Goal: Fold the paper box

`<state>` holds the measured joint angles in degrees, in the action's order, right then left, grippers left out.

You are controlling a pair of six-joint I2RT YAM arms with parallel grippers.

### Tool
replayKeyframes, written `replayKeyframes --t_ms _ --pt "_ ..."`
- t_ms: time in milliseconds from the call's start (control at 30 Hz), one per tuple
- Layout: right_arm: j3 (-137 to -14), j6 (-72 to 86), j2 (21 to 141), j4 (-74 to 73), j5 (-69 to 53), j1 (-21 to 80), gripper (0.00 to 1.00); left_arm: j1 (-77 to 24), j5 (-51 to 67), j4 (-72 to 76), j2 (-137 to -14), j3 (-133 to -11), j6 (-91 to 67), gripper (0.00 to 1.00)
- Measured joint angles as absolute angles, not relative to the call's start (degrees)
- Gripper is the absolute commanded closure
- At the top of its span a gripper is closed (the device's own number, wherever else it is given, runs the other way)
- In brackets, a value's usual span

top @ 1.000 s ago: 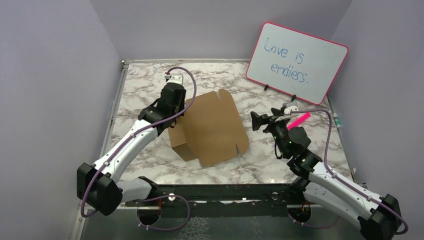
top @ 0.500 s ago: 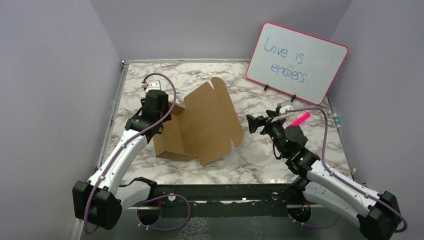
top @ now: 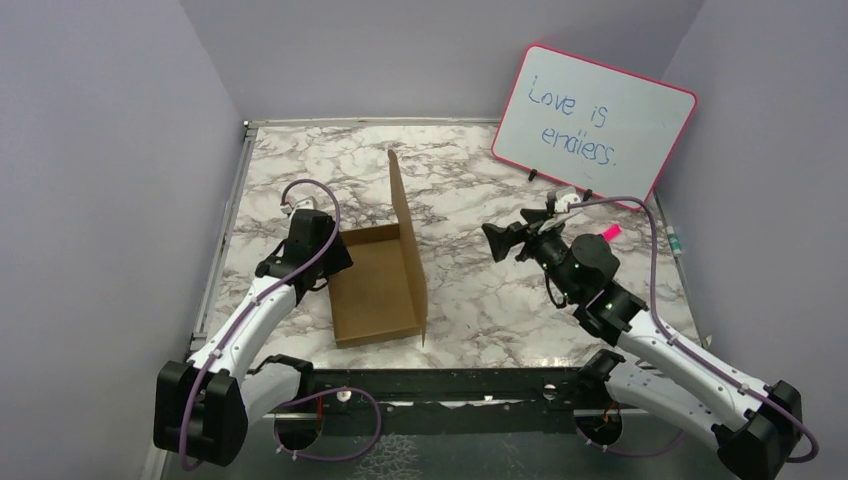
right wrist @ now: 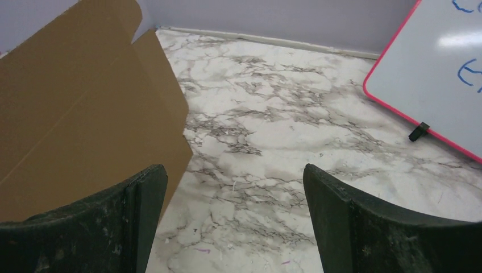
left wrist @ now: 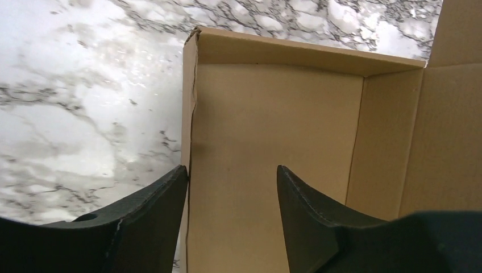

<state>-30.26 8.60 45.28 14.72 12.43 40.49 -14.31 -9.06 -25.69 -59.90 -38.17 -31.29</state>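
Left pincer (left wrist: 232, 170) has let go, jaws apart either side of the paper box's (top: 375, 285) left wall. Its lid (top: 405, 230), slumped over a second ago, now stands straight up, so I'd guess closing is what's left. Right pincer (right wrist: 233, 170) gapes wide, empty. Box sits left-centre on the marble tabletop (top: 480, 300). Pink-framed whiteboard (top: 593, 125) behind, lilac walls (top: 100, 150).

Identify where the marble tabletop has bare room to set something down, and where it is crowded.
Widest bare patch: marble tabletop between the upright lid of the brown cardboard box and the right gripper. Also free: the far strip behind the box, left of the pink-framed whiteboard. Crowded: the box's left side, where the left gripper straddles its wall.
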Motion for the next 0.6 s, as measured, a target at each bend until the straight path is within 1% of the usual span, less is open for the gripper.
replayKeyframes --t_ms 133,300,367,400,600 --pt "-39.22 8.54 47.48 7.25 8.27 40.49 0.05 -14.31 -5.30 -22.11 -60.20 -36.27 -34.17 0.35" --pt "-52.56 8.10 53.25 -2.79 1.89 40.49 0.05 -14.31 -1.54 -17.82 -60.51 -33.78 -37.47 0.31" --pt "-57.45 7.99 56.14 -6.44 -0.86 40.49 0.03 -14.31 -0.89 -17.43 -60.77 -33.76 -37.71 0.30" --pt "-59.31 7.97 57.45 -7.92 -2.24 40.49 0.00 -14.31 -0.86 -17.45 -60.75 -33.93 -37.69 0.30" --pt "-65.82 8.69 64.23 -15.68 -9.47 40.62 0.00 -14.06 -1.83 -19.07 -60.27 -38.20 -35.24 0.22"
